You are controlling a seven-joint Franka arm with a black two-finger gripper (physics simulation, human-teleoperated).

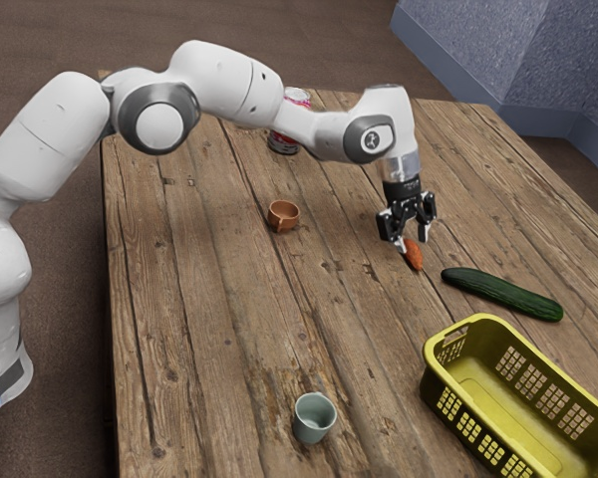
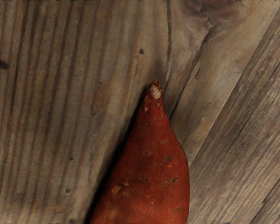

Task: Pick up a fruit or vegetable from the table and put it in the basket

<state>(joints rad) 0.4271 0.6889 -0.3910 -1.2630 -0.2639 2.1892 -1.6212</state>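
In the exterior view my gripper point(image 1: 414, 241) is low over the table, its fingers apart on either side of the far end of an orange-red sweet potato point(image 1: 414, 257). The tapered sweet potato point(image 2: 147, 172) lies just under my hand in the wrist view, its pointed tip on show and its other end cut off by the lower edge. A dark green cucumber point(image 1: 503, 294) lies on the wood beside it. The yellow-green basket point(image 1: 435, 383) stands at the exterior view's lower right, with nothing visible inside.
A brown cup point(image 1: 283, 217) and a grey-green cup point(image 1: 313, 422) stand on the wooden table point(image 1: 219, 329), toward the exterior view's left from the gripper. Behind the forearm is a partly hidden red and white can point(image 1: 283, 145).
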